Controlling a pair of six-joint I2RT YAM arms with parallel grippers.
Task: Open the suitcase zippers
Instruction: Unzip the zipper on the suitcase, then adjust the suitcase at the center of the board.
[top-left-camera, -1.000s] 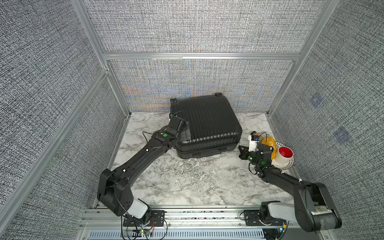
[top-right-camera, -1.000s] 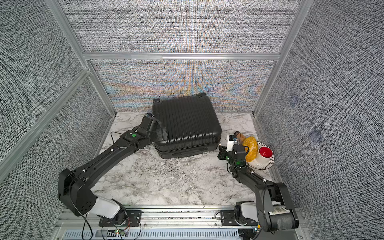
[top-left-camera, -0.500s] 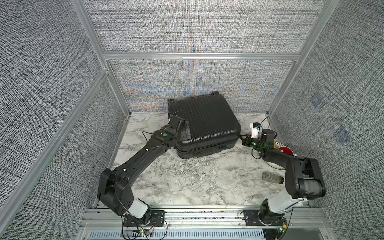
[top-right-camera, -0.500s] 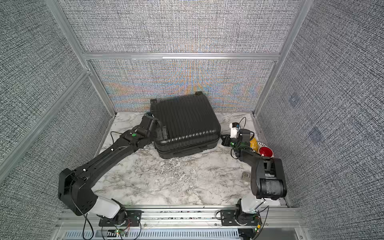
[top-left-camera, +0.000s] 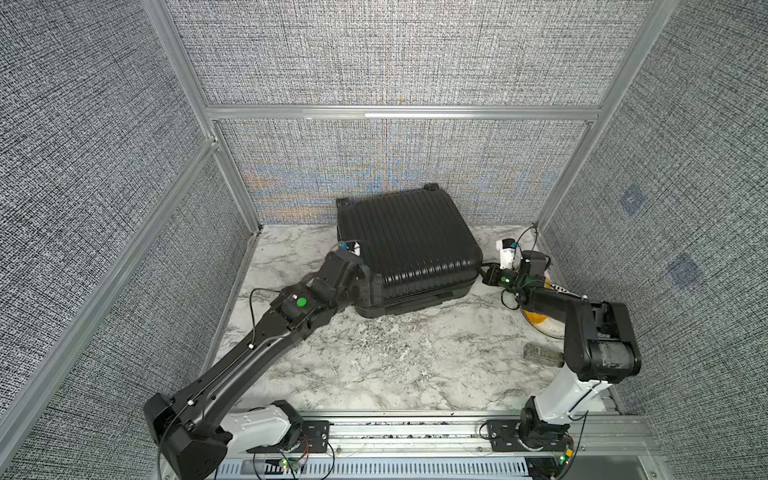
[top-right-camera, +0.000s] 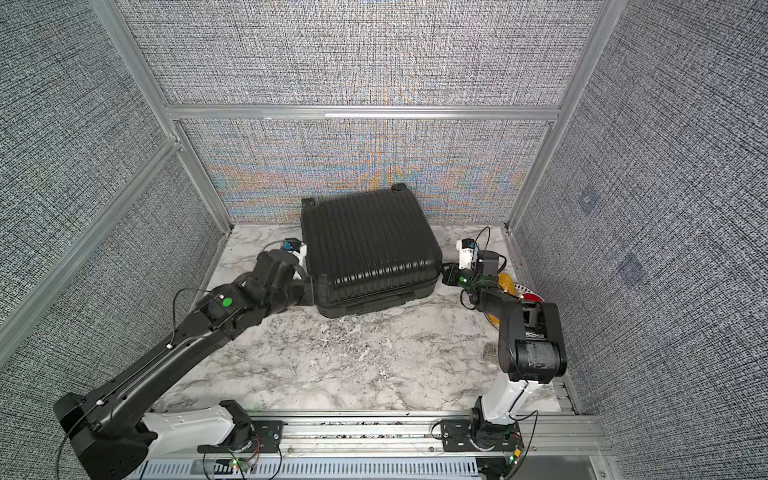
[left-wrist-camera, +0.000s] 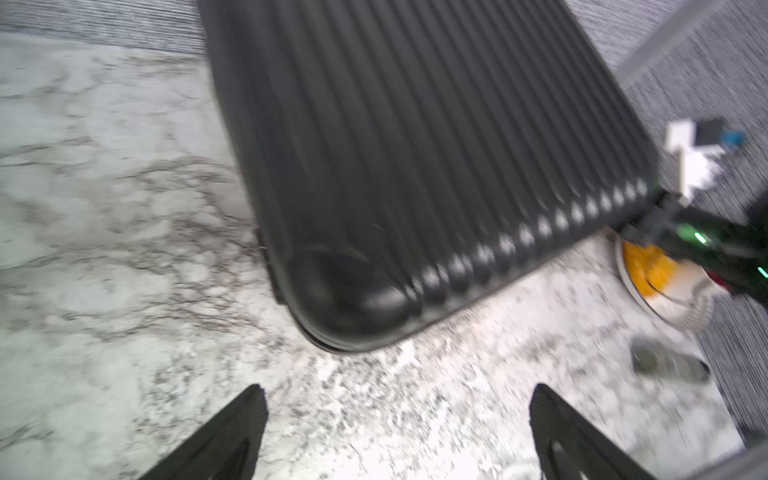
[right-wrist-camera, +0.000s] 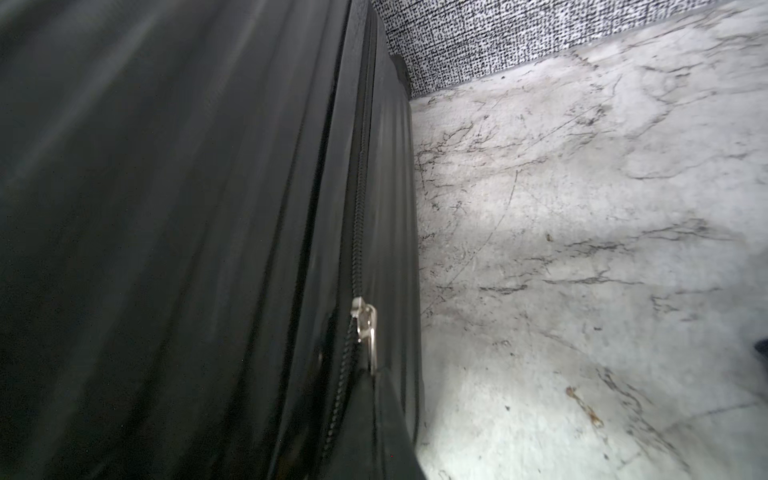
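The black ribbed suitcase (top-left-camera: 407, 237) (top-right-camera: 370, 241) lies flat at the back of the marble table. Its zipper track (right-wrist-camera: 357, 216) runs along the side seam, closed from the silvery slider (right-wrist-camera: 365, 318) to the back wall. My right gripper (right-wrist-camera: 374, 384) (top-left-camera: 486, 272) (top-right-camera: 445, 274) is at the case's right side, shut on the slider's metal pull tab (right-wrist-camera: 372, 353). My left gripper (left-wrist-camera: 395, 399) (top-left-camera: 372, 286) (top-right-camera: 309, 291) is open at the case's front left corner (left-wrist-camera: 345, 307), with only table between its fingers.
A white plate (top-left-camera: 548, 328) with a yellow item (left-wrist-camera: 648, 266) and a red one (top-right-camera: 530, 296) sits by the right wall under the right arm. A clear bottle (top-left-camera: 540, 355) (left-wrist-camera: 665, 365) lies near the right arm's elbow. Fabric walls enclose the table.
My right arm lifted its elbow and carried the gripper from in front of the plate back to the case's right side. The left arm swung its elbow out to the front left, its gripper staying near the case's front left corner.
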